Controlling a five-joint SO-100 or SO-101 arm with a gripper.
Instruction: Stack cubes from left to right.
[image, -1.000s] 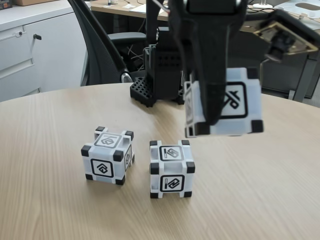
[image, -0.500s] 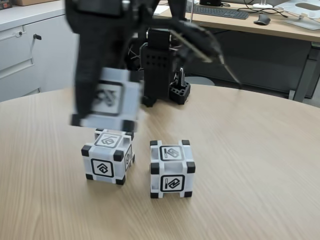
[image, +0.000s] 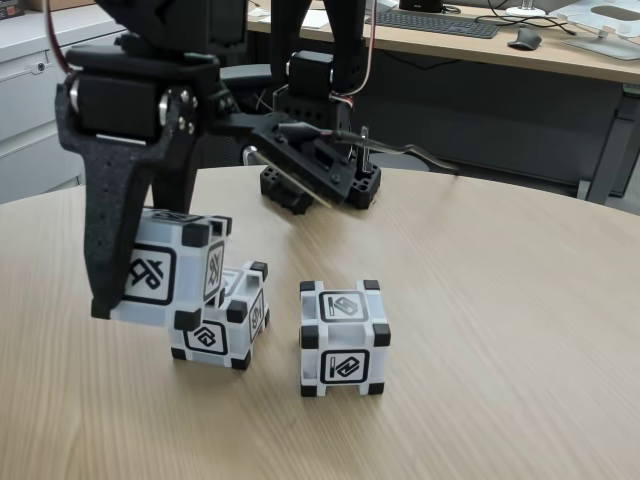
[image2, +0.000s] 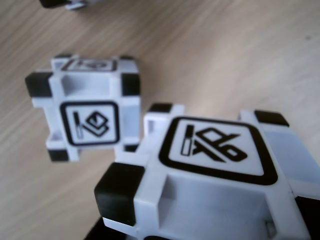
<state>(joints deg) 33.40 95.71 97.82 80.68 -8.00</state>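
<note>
My gripper (image: 150, 285) is shut on one cube (image: 165, 270) and holds it tilted, low over the table at the left of the fixed view. This held cube overlaps the front-left of a second cube (image: 232, 325) that rests on the wood. I cannot tell whether they touch. A third cube (image: 343, 338) sits to the right, apart from both. In the wrist view the held cube (image2: 220, 170) is close at the bottom right, with another cube (image2: 87, 112) on the table beyond it.
The round wooden table (image: 500, 330) has open surface at the right and front. The arm's black base (image: 320, 130) stands at the back. Behind the table are a desk (image: 470, 40) and a white cabinet (image: 40, 110).
The arm swung from right to left with the cube in its grip. It then came down from above the left cube to low beside it.
</note>
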